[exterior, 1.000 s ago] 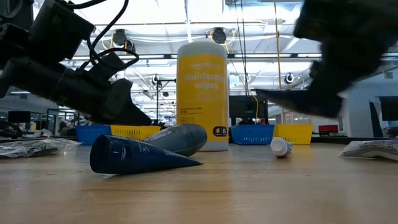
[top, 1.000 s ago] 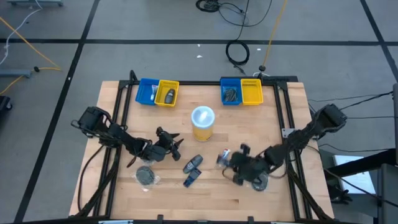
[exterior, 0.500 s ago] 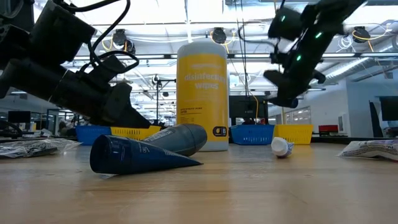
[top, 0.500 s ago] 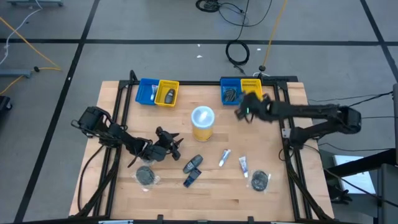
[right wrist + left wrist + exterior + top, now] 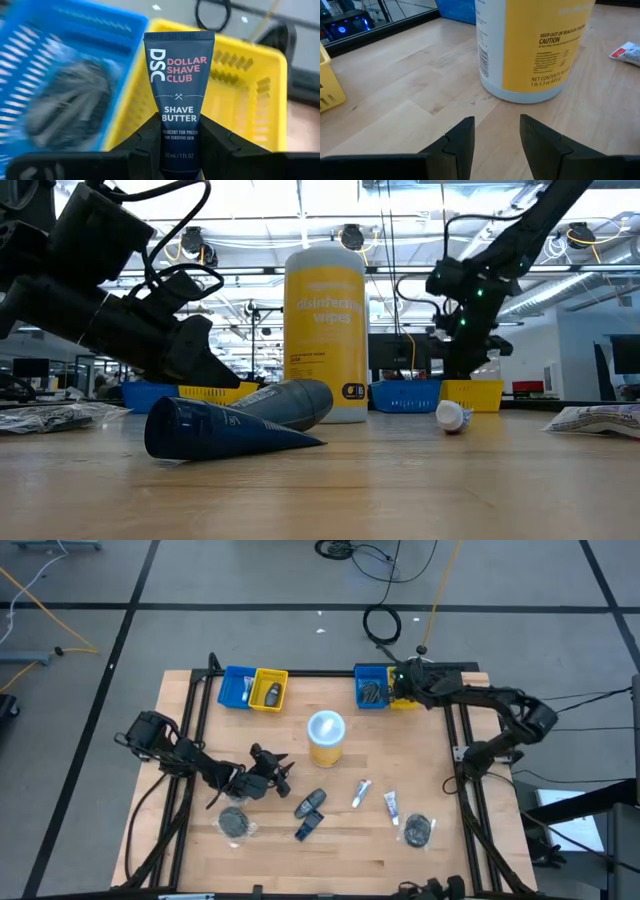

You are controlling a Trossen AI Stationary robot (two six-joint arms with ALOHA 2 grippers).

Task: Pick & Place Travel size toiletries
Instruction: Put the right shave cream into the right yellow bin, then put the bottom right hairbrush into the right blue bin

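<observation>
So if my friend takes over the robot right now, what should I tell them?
Right gripper: shut on a dark shave butter tube, held over the right-hand yellow bin; nothing released yet.
Left gripper: open, empty, low near the yellow wipes canister.
Done: dark items already in the right-hand blue bin.
Left on the table: two dark tubes, two white tubes, two wrapped discs.

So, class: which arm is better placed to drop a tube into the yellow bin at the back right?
Right. Its gripper already holds the shave butter tube over that yellow bin; the left gripper is empty, near the wipes canister.
</observation>
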